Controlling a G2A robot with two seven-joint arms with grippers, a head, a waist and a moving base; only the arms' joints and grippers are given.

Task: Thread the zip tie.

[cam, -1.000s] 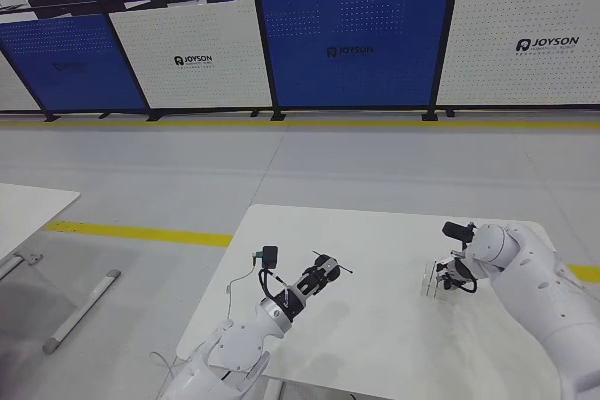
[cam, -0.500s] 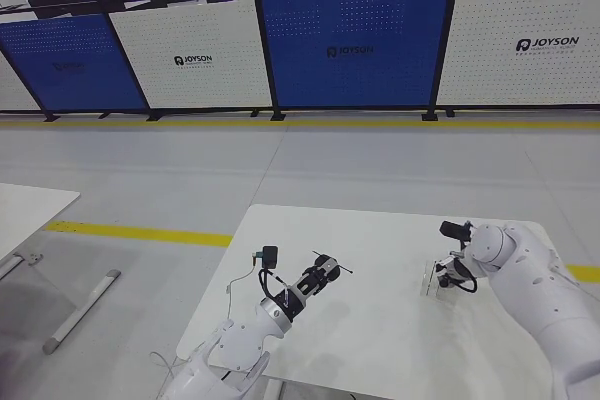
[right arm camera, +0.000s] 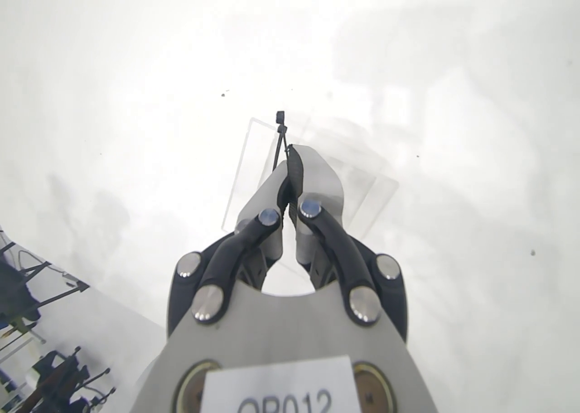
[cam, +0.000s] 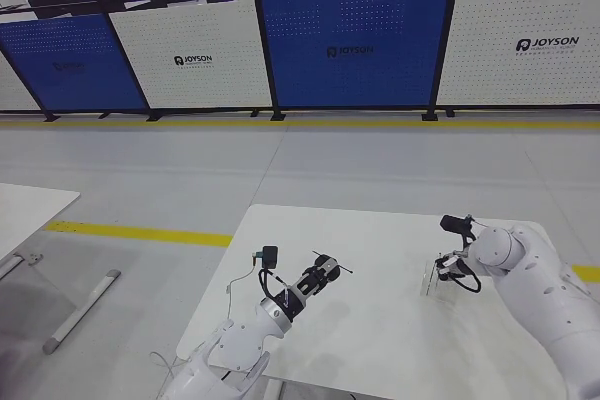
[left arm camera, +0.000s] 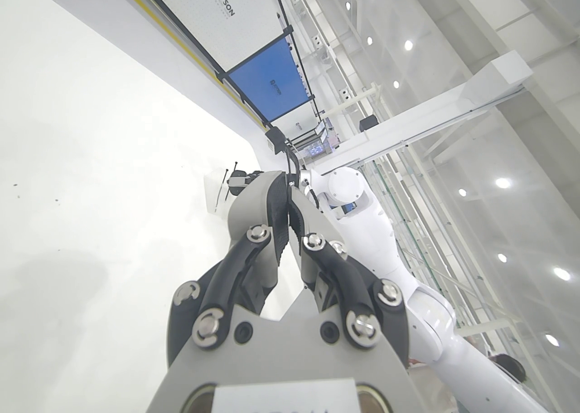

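Observation:
My left gripper hovers over the white table left of its middle, shut on a thin black zip tie that sticks out on both sides of the fingertips. In the left wrist view its pads are pressed together. My right gripper is at the table's right side over a clear flat tray. In the right wrist view the right gripper is shut on black zip tie strands, whose small heads point away over the tray.
The table's far edge and rounded corners border a grey floor with a yellow line. Another white table stands to the left. Blue and white panels line the back.
The right wrist has turned and shifted slightly over the tray, its gripper now closed on the zip tie strands. The left arm has not moved.

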